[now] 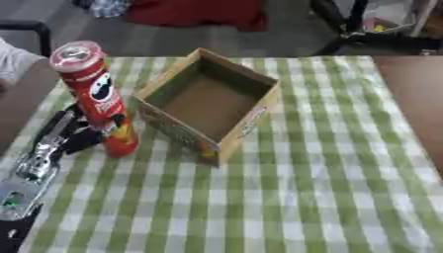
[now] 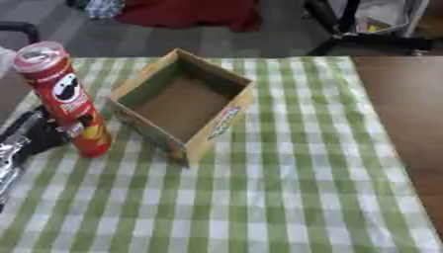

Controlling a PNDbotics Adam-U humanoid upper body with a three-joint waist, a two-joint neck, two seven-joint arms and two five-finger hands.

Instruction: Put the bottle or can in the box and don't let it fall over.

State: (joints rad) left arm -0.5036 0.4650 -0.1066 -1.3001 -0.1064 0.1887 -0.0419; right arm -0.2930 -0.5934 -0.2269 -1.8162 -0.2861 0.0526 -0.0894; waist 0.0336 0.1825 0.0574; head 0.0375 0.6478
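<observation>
I've got the left hand (image 1: 82,129) open at the lower part of the tall red can (image 1: 95,94), upright on the desk (image 1: 311,188) just left of the open box (image 1: 212,101); probably light, smooth-walled and tippy, so I'd grip nearer mid-height

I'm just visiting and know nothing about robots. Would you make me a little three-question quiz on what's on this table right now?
1. True or false: the red can already stands inside the cardboard box.
2. Which of the robot's hands is at the can? A) the left hand B) the right hand C) both
3. Fill in: the box lies on a green and white ______ tablecloth.

Key
1. False. The can stands upright on the cloth, to the left of the box, and the box holds nothing.
2. A. It shows low beside the can; the right hand is in neither view.
3. checked.
</observation>
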